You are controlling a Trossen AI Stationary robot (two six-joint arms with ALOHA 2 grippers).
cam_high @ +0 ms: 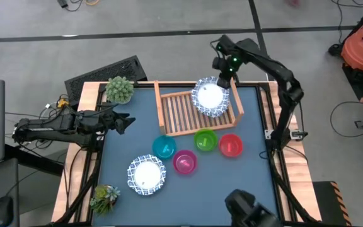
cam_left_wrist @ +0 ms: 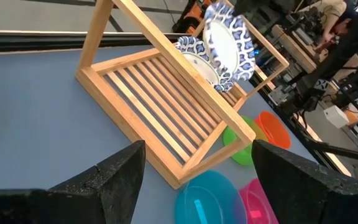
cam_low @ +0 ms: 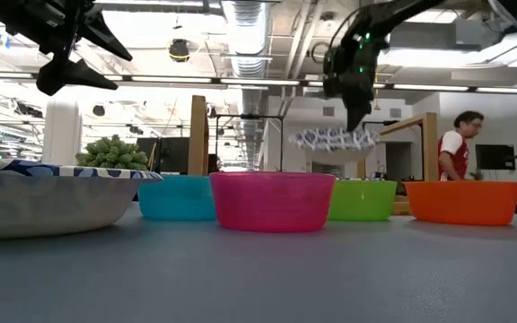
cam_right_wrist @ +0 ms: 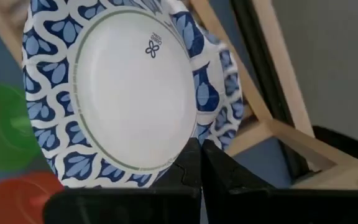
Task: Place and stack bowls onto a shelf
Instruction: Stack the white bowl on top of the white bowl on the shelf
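- Patterned bowl [cam_high: 210, 96] hangs above the shelf [cam_high: 181, 113], at its right end, rim pinched between the clenched fingers of the right gripper [cam_right_wrist: 199, 163]; the left wrist view shows a second patterned bowl [cam_left_wrist: 194, 57] underneath.
- Remaining on the table: teal bowl [cam_high: 164, 147], magenta bowl [cam_high: 184, 161], green bowl [cam_high: 205, 139], red bowl [cam_high: 230, 144], near patterned bowl [cam_high: 146, 174].
- Left gripper [cam_left_wrist: 197, 180] waits at the left, fingers spread, empty.
- Low view alone shows the held bowl's clearance above the table.

Shelf [cam_high: 188, 113] slats lie bare left of centre; four small bowls [cam_high: 197, 148] crowd the worktop [cam_high: 257, 189] just below it
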